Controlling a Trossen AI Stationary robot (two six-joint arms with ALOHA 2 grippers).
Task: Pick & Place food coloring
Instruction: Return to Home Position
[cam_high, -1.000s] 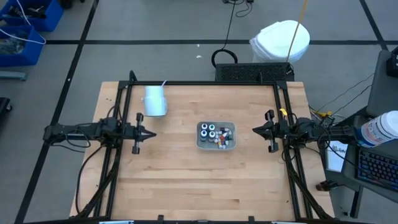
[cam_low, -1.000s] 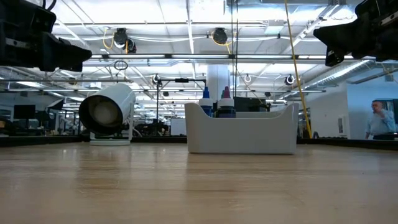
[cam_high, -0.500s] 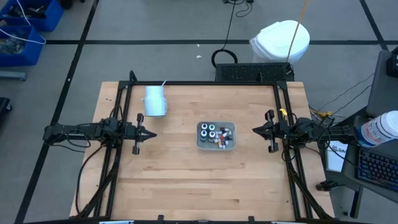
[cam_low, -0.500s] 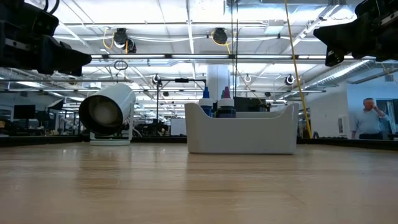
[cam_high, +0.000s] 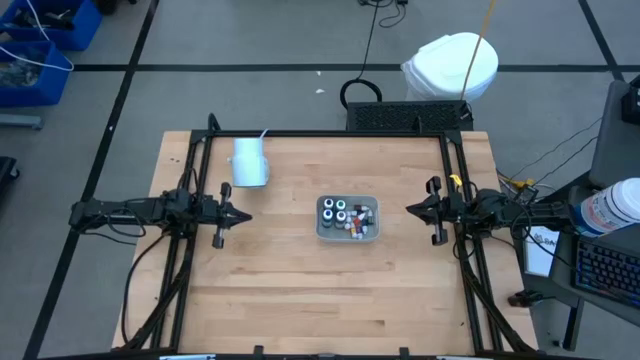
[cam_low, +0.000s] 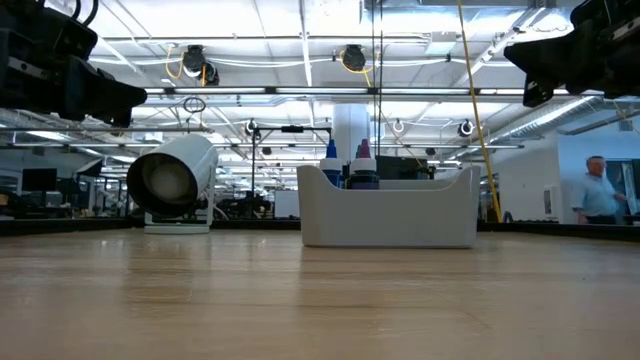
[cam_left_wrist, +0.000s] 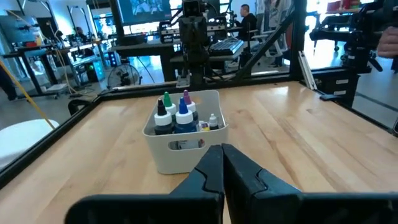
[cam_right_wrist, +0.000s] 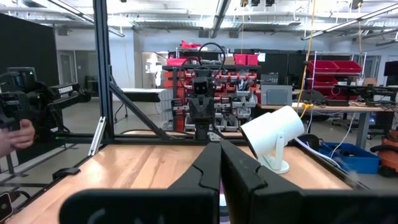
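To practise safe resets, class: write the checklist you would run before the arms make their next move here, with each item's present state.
1. Food coloring bottles inside the container: ok.
2. Left hand shut, holding nothing: ok.
3. Right hand shut, holding nothing: ok.
4. Both hands apart from the container, one on each side: ok.
5. White lamp upright: ok, it stands on its base.
6. Person beyond the table out of reach: cannot tell.

A readable brand name on the robot arm at the left of the right wrist view.
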